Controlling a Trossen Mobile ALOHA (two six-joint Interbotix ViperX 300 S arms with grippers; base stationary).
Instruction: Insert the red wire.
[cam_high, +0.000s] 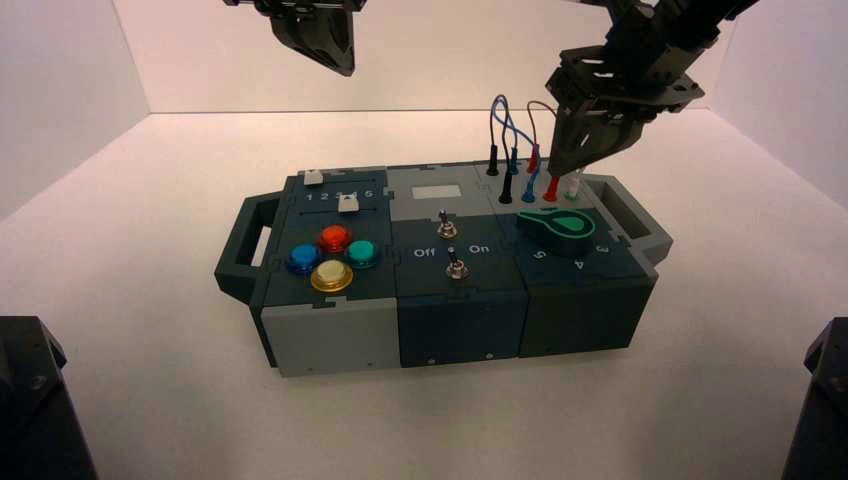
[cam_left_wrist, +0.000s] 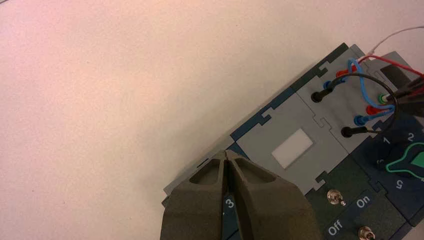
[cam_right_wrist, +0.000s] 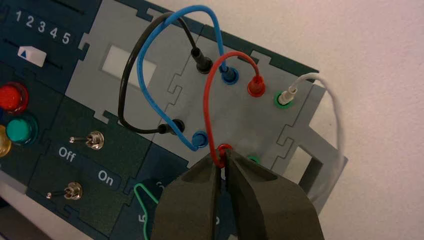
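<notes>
A black wire, a blue wire (cam_right_wrist: 145, 85) and a white wire (cam_right_wrist: 334, 100) arch over grey panelling (cam_right_wrist: 237, 115).

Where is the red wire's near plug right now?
In the right wrist view, the red wire's near plug is at the right hand's fingertips, by the near red socket.

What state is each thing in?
Red wire: far plug in; near plug at its socket, seating unclear.
Right gripper: shut on red wire, box's right rear.
Left gripper: shut, idle, beyond box's left rear.
Black wire: both ends plugged.
Blue wire: both ends plugged.
White wire: far end plugged.
Near slider: about mid-track.
</notes>
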